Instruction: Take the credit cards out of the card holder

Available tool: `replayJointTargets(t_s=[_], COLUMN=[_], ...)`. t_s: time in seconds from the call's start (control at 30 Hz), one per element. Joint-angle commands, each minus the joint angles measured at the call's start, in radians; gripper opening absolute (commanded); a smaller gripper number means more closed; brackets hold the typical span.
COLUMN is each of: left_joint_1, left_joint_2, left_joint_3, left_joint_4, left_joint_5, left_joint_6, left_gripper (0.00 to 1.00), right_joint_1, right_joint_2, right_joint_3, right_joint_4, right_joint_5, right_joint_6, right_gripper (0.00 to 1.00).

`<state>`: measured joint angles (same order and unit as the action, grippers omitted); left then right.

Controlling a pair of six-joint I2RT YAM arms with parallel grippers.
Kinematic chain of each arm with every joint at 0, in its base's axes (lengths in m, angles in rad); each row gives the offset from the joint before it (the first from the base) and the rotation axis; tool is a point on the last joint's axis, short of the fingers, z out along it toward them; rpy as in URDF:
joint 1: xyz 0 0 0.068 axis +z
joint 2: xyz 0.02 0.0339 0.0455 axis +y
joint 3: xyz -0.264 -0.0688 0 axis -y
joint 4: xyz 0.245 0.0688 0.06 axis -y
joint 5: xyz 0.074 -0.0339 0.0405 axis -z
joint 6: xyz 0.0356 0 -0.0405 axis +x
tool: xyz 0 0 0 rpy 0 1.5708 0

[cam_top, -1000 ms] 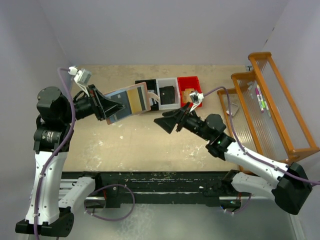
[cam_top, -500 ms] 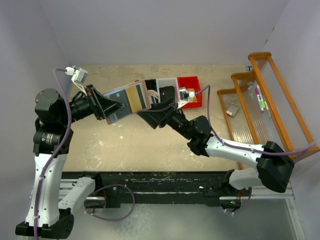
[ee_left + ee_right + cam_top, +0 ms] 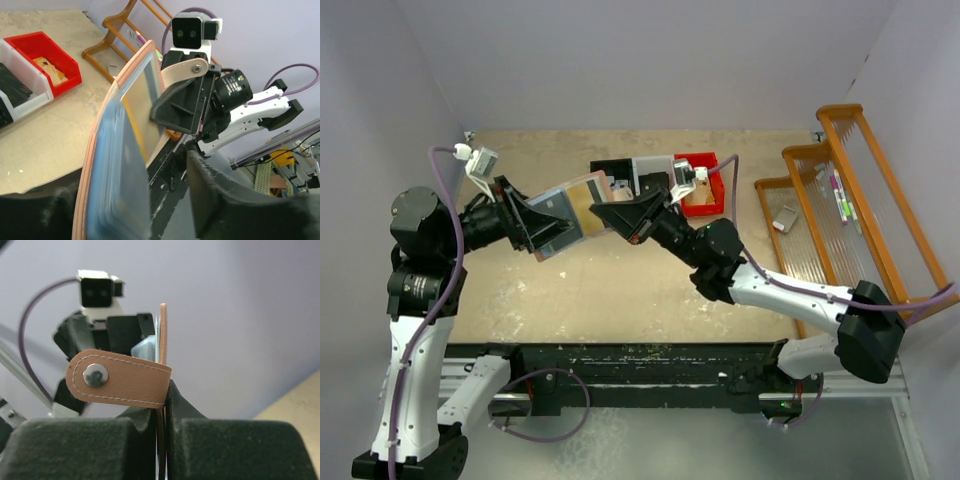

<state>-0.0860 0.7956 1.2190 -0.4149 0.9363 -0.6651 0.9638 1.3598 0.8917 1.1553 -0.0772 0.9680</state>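
**Over beige table (image 3: 620, 290): brace holder open, then pull cards**

Above tabletop, card holder (image 3: 582, 200) up in the air, spread open between both arms, well forward of red bin (image 3: 700, 185) at back. Right gripper (image 3: 603, 212) clamped tight on far flap edge, just under snap tab (image 3: 117, 379). Left gripper (image 3: 548, 222) around opposite end, jaws partway apart, gap visible between one finger (image 3: 225, 200) and blue-grey lining. Looks more like cradling than pinching. Cards not separable from lining in any view; judged not yet out.

For step in hand:
- Keep right clamp firm on flap only, not over slot mouth, so as not to trap cards.
- Hold flap taut and flat.
- Close left on a card edge alone, not leather, then draw along slot direction, straight and slow.

Risk: holder hanging from a single firm grip, likely to swing or fold shut if pulled sideways.
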Motion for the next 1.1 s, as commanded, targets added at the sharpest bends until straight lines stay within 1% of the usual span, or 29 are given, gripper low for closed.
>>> replayJointTargets(t_s=[0.0,0.03,0.07,0.13,0.23,0.3,0.33,0.4,0.5,0.63,0.73,0.97,1.07], left_joint_1=[-0.001,-0.001,-0.001,-0.001,-0.001,-0.001,-0.001,-0.001,-0.001,-0.001,-0.001,-0.001,-0.001], left_joint_2=[-0.008,-0.001,0.003,0.013,0.021,0.020,0.022,0.027,0.062,0.103,0.111,0.116,0.126], left_joint_3=[0.028,0.046,0.064,0.098,0.135,0.135,0.134,0.127,0.118,0.105,0.084,0.040,0.035], left_joint_4=[-0.027,-0.074,-0.124,-0.220,-0.357,-0.431,-0.464,-0.519,-0.583,-0.631,-0.635,-0.664,-0.678], left_joint_5=[0.048,0.049,0.050,0.051,0.072,0.128,0.172,0.224,0.274,0.301,0.298,0.312,0.329], left_joint_6=[0.094,0.153,0.226,0.383,0.611,0.723,0.796,0.866,0.925,0.963,0.981,1.037,1.051], left_gripper=[0.71,0.76,0.82,0.89,0.91,0.91,0.90,0.89,0.86,0.77,0.71,0.58,0.46], right_joint_1=[-0.013,-0.021,-0.028,-0.038,-0.040,-0.040,-0.041,-0.039,-0.039,-0.039,-0.039,-0.039,-0.039], right_joint_2=[-0.071,-0.078,-0.079,-0.060,0.005,0.051,0.065,0.085,0.110,0.137,0.150,0.177,0.186], right_joint_3=[0.098,0.145,0.196,0.300,0.457,0.511,0.534,0.571,0.618,0.667,0.684,0.721,0.739], right_joint_4=[-0.201,-0.312,-0.462,-0.695,-0.990,-1.107,-1.146,-1.208,-1.266,-1.335,-1.369,-1.403,-1.422], right_joint_5=[-0.134,-0.177,-0.230,-0.352,-0.546,-0.665,-0.679,-0.718,-0.761,-0.779,-0.784,-0.810,-0.823], right_joint_6=[-0.073,-0.126,-0.174,-0.269,-0.403,-0.465,-0.505,-0.562,-0.613,-0.667,-0.689,-0.719,-0.737], right_gripper=[0.00,0.00,0.00,0.00,0.00,0.00,0.00,0.00,0.00,0.00,0.00,0.00,0.00])
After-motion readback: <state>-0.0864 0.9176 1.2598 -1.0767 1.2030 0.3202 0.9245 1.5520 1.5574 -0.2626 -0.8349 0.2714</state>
